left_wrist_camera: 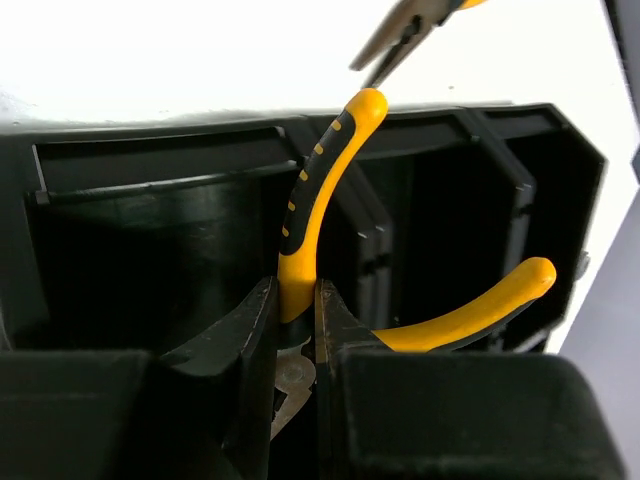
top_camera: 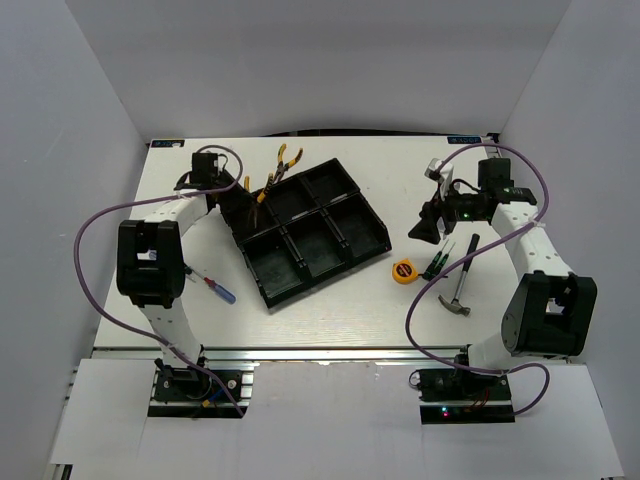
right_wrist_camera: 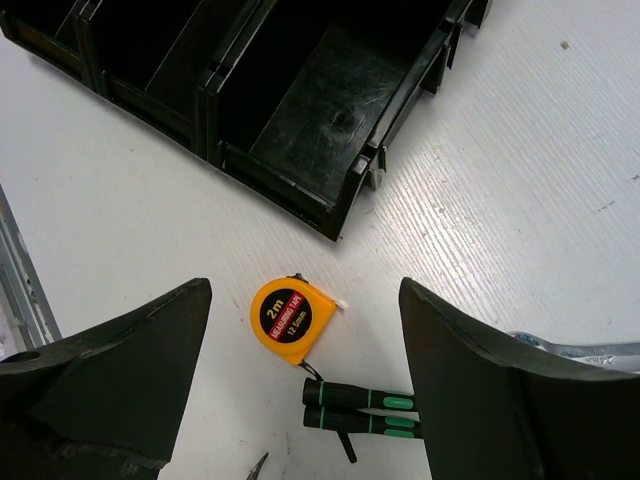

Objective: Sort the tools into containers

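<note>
The black tray [top_camera: 345, 238] with its six compartments lies mid-table. My left gripper [top_camera: 238, 200] [left_wrist_camera: 297, 310] is shut on one handle of yellow-handled pliers [top_camera: 262, 192] [left_wrist_camera: 318, 195] at the tray's far left compartment [left_wrist_camera: 150, 260]; the handles spread apart. A second pair of pliers [top_camera: 286, 160] [left_wrist_camera: 405, 28] lies behind the tray. My right gripper [top_camera: 423, 228] [right_wrist_camera: 305, 290] hangs open above the yellow tape measure [top_camera: 403, 270] [right_wrist_camera: 292, 320] and the green-black tool [top_camera: 437, 260] [right_wrist_camera: 365, 408]. The tray's near corner [right_wrist_camera: 330, 120] shows empty compartments.
A red-blue screwdriver [top_camera: 215, 287] lies left of the tray near the left arm. A black-handled screwdriver [top_camera: 468, 250] and a hammer [top_camera: 458, 297] lie right of the tape measure. A silver tool end [right_wrist_camera: 585, 350] pokes out beside my right finger. White walls enclose the table.
</note>
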`<state>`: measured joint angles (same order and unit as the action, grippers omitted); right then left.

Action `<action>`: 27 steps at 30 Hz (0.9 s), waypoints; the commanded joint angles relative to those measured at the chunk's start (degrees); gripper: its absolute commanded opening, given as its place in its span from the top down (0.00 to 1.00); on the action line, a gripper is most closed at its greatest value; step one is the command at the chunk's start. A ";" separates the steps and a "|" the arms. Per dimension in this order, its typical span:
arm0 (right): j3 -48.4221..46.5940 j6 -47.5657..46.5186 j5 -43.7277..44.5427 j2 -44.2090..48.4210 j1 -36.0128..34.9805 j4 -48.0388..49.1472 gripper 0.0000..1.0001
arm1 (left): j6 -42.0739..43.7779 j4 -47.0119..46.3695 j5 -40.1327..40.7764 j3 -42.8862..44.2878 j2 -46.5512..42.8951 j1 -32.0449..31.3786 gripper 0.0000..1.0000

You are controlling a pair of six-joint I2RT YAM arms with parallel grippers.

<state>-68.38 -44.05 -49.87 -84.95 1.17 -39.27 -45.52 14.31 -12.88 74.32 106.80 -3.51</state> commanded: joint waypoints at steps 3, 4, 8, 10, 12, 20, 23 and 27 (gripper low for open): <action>0.53 -0.59 -1.20 2.24 0.41 0.07 0.18 | 0.34 -4.11 -1.09 -0.76 -0.28 0.08 0.94; 0.53 -0.51 -1.20 2.24 0.50 -0.02 0.18 | 0.52 -4.20 -1.18 -1.02 -0.02 0.17 0.85; 0.53 -0.51 -1.02 2.15 0.59 -0.11 0.17 | 1.22 -4.28 -2.14 -1.55 0.77 0.17 0.60; 0.27 -0.59 -0.85 2.33 0.68 -0.46 0.17 | 1.22 -4.20 -2.49 -1.81 0.78 0.08 0.48; 0.09 -0.77 -0.93 2.42 0.85 -0.72 0.17 | 1.66 -4.20 -2.76 -1.73 0.60 0.17 0.42; -0.88 -2.35 -1.20 3.29 1.82 -2.74 0.17 | 4.73 -3.93 -4.17 -0.67 -3.52 0.08 0.31; -1.14 -2.88 -1.81 3.65 2.26 -3.18 0.17 | 7.45 -4.72 -5.04 1.52 -4.58 -0.45 0.28; -1.32 -2.97 -2.52 3.47 2.52 -3.27 0.16 | 11.93 -4.90 -6.01 7.66 -2.93 -2.20 0.25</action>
<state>-68.36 -45.71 -50.35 -82.83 3.31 -40.93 -38.13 11.25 -16.58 76.12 106.65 -4.08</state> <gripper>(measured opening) 0.834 0.745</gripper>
